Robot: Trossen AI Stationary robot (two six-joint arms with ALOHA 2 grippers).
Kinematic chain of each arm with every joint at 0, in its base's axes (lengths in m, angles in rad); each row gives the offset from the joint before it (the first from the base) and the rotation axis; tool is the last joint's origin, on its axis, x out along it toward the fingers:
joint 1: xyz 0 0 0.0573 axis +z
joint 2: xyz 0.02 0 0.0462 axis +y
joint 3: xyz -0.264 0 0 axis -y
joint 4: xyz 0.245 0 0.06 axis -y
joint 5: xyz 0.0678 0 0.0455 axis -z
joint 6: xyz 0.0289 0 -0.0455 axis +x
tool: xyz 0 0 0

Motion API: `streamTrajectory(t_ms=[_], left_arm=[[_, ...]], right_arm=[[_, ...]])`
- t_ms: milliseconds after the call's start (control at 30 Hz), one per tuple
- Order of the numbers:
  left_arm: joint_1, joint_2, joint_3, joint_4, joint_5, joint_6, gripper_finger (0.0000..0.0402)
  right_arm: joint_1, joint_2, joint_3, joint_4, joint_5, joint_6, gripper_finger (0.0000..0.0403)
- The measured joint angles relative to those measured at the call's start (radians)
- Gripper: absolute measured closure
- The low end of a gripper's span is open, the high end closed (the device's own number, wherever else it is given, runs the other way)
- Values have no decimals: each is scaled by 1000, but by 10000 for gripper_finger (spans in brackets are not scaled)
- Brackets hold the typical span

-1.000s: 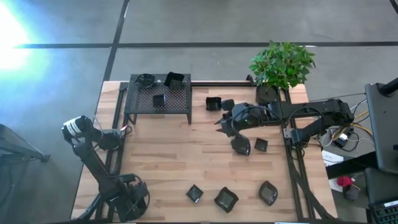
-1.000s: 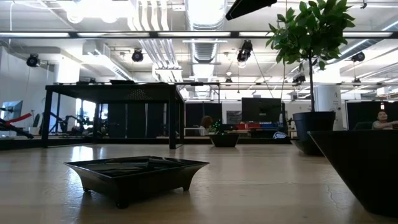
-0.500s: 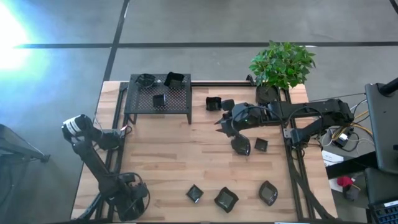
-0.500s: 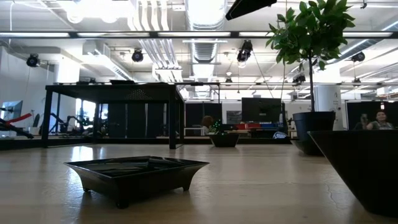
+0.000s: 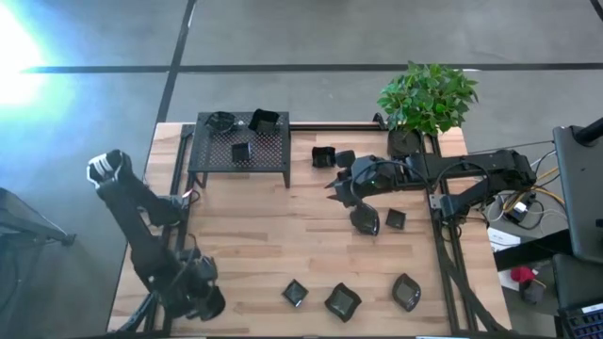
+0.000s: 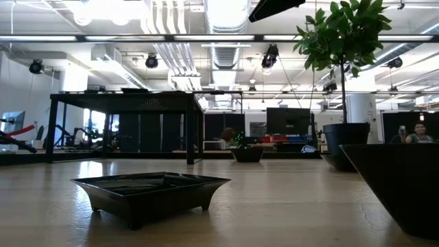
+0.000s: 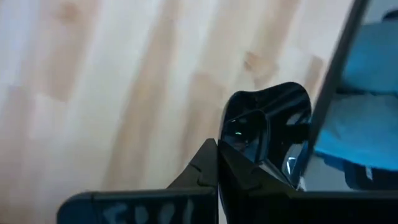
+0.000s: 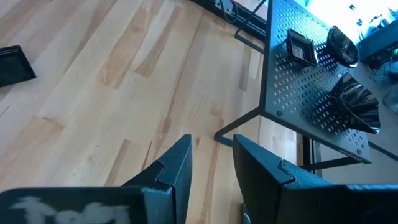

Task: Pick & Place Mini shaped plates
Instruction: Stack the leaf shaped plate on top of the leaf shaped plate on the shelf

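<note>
My left gripper (image 7: 217,163) pinches a glossy mini plate (image 7: 264,134) by its rim, far from the perforated stand (image 5: 239,151); that thin edge hold could slip. Right gripper (image 8: 211,158) waits, parted.

left wrist view blurred; plate (image 7: 267,124) shape unclear, part hidden by fingers (image 7: 239,171).

Left end effector (image 5: 200,294) at near-left table (image 5: 254,235) corner; three plates (image 5: 341,300) along near edge.

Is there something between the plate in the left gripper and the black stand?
Nothing visible. The left gripper, shut on a mini plate, is at the near left corner of the table; only bare wood lies between it and the stand.
</note>
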Motion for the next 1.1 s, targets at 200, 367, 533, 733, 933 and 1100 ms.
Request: streamTrajectory(t_ms=[200, 367, 533, 733, 933, 1100], left_arm=[[71, -124, 0, -144, -33, 13, 401], [156, -212, 0, -209, -136, -2, 401], [262, -287, 0, -211, -275, -9, 401], [416, -381, 0, -211, -362, 37, 401], [589, -472, 3, -212, -343, 215, 401], [734, -481, 81, -211, -346, 487, 401]], right_arm=[[0, 0, 0, 0, 0, -4, 291], [0, 0, 0, -1, 0, -3, 291], [0, 0, 0, -2, 0, -32, 291], [0, 0, 0, -2, 0, -38, 291], [0, 0, 0, -1, 0, -38, 291], [0, 0, 0, -1, 0, -38, 291]])
